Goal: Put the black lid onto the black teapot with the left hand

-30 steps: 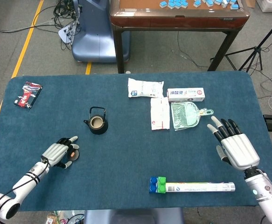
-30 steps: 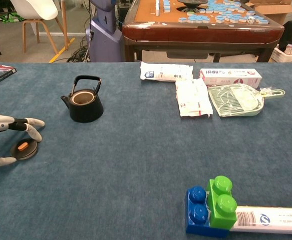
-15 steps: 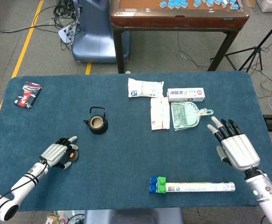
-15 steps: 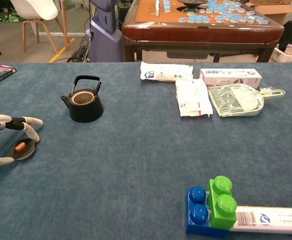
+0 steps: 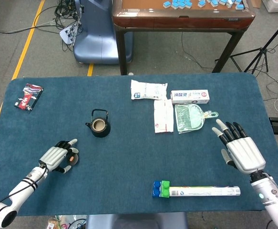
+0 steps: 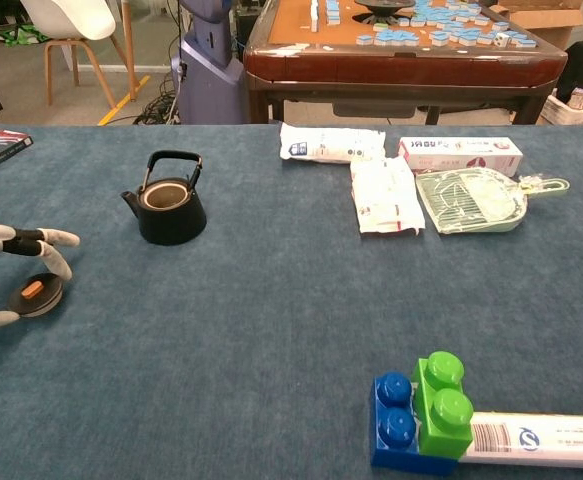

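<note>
Since the earlier frames, the black lid [image 6: 33,295] and the left hand [image 5: 58,156] around it have shifted slightly toward the robot's left, away from the black teapot [image 5: 100,125]. Fingers [image 6: 53,247] curl over the lid from above while the thumb lies at its near side, so the hand grips the lid; whether the lid is clear of the cloth cannot be told. An orange knob sits at the lid's centre. The teapot stands upright and uncovered, its handle raised, well apart from the lid on the blue table [image 5: 129,167].

Right hand [image 5: 240,150] hovers over the table's right side with fingers apart, holding nothing.

Further out, a white packet [image 5: 149,89] and a toothpaste box [image 5: 190,97] lie along the far edge. Just in front of them are a second white packet [image 5: 163,116] and a pale green dustpan [image 5: 192,117], side by side. Near the front edge, blue and green toy bricks [image 6: 421,414] touch the end of a long white box [image 5: 204,191]. A red-and-black packet [image 5: 28,95] lies at the far left corner. Beyond the table stands a brown mahjong table [image 5: 181,14] bearing blue tiles.
</note>
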Action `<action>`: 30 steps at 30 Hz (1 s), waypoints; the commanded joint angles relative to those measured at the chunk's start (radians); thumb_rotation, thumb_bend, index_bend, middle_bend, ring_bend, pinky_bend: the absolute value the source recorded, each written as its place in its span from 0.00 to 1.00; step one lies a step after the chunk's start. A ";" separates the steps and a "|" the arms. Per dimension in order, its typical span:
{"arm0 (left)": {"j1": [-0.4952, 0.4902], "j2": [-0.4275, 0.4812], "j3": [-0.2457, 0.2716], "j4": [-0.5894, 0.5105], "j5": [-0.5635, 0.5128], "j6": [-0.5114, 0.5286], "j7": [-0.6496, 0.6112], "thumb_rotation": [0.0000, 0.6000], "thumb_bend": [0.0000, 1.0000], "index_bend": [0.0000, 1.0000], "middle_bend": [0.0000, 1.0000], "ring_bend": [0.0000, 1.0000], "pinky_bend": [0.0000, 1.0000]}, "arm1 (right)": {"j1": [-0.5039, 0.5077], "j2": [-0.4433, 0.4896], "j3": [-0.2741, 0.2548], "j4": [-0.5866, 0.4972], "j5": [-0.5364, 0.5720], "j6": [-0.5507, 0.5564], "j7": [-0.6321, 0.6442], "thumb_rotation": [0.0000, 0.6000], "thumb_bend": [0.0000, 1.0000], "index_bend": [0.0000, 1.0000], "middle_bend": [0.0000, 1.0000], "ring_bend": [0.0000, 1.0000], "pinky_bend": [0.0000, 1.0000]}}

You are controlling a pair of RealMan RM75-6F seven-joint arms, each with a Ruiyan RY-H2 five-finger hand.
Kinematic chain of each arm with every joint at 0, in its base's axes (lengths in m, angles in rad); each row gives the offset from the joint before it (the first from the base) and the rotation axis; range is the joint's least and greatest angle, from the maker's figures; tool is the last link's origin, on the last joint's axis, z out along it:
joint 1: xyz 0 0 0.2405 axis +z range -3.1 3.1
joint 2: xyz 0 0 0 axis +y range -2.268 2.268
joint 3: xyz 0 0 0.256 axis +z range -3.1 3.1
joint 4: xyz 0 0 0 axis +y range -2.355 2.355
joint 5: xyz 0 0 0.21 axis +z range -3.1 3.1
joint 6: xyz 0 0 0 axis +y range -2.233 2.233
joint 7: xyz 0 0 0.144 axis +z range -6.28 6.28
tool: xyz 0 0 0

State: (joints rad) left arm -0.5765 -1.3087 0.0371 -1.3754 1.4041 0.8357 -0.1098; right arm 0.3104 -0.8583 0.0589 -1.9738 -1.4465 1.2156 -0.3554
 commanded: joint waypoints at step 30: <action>-0.113 0.215 -0.084 -0.390 -0.298 -0.022 0.483 1.00 0.33 0.37 0.00 0.00 0.00 | 0.041 -0.040 0.012 0.126 -0.026 -0.047 0.152 1.00 0.55 0.09 0.00 0.00 0.00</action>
State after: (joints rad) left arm -0.6718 -1.1065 -0.0404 -1.7367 1.1339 0.8118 0.3392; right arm 0.3504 -0.8968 0.0710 -1.8519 -1.4706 1.1686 -0.2081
